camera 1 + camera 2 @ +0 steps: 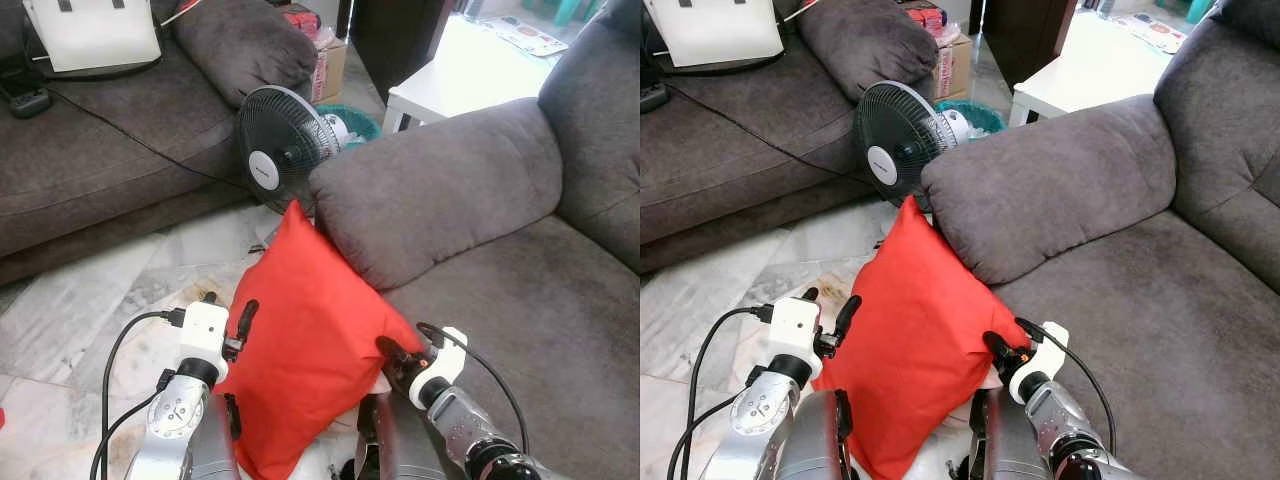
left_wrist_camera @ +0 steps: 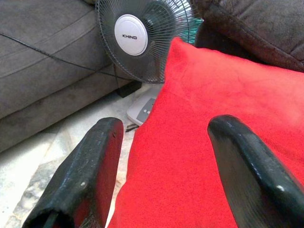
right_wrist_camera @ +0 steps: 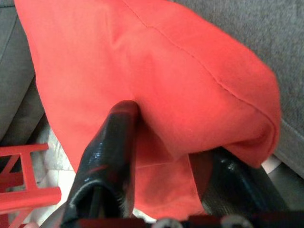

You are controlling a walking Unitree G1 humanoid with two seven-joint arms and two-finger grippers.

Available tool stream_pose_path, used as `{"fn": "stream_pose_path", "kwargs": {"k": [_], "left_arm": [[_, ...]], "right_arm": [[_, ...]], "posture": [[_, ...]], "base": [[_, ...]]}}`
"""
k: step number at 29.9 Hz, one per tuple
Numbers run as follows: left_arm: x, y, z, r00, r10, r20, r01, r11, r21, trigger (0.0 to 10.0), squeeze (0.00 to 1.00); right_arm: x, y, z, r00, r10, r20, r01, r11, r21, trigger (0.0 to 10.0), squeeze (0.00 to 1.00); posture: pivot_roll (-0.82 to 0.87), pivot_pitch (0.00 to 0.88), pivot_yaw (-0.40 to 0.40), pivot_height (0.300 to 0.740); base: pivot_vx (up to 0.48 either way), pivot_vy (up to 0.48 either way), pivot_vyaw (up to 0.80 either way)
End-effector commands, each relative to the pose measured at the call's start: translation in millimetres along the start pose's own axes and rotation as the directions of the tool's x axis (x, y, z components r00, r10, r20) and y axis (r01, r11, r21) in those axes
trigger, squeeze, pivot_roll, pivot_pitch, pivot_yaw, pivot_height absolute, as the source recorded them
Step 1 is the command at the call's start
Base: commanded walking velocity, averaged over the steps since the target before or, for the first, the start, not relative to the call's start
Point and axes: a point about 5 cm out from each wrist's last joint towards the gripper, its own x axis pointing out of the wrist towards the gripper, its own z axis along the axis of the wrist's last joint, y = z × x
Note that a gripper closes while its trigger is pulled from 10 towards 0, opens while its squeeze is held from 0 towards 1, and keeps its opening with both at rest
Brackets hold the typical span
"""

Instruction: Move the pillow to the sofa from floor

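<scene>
The red pillow (image 1: 310, 350) stands on one corner, lifted off the marble floor (image 1: 70, 310), its top corner leaning on the grey sofa's armrest (image 1: 430, 190). My left gripper (image 2: 166, 161) is open, its two fingers spread wide astride the pillow's left edge, one over the pillow, the other out over the floor. My right gripper (image 3: 175, 142) is shut on the pillow's right-hand corner; one finger (image 3: 116, 137) presses into the fabric and the other lies under the fold. In the eye views that grip sits at the sofa seat's front edge (image 1: 388, 350). The sofa seat (image 1: 520, 320) stretches out to the right.
A black standing fan (image 1: 285, 150) stands right behind the pillow, next to the armrest. A second grey sofa (image 1: 100, 150) runs along the left, carrying a white bag (image 1: 95, 30) and a black cable. A white low table (image 1: 470, 70) stands behind the armrest.
</scene>
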Motion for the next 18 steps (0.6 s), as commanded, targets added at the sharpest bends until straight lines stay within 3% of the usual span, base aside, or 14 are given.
{"fn": "stream_pose_path", "kwargs": {"k": [1,18], "left_arm": [[0.4,-2.6,-2.2,1.0,-0.003,-0.003,0.003,1.0,-0.005,10.0,0.0],[5.8,-3.0,-0.4,1.0,0.002,0.004,-0.002,1.0,-0.006,10.0,0.0]], "right_arm": [[-2.5,-5.1,2.0,1.0,-0.027,0.001,0.027,1.0,-0.005,0.0,0.0],[-1.6,-1.2,-4.6,1.0,-0.004,-0.013,0.003,0.999,-0.055,0.0,0.0]], "posture": [[0.19,0.125,-0.113,0.571],[0.18,0.106,-0.111,0.571]], "base": [[0.0,0.0,0.0],[0.0,0.0,0.0]]}}
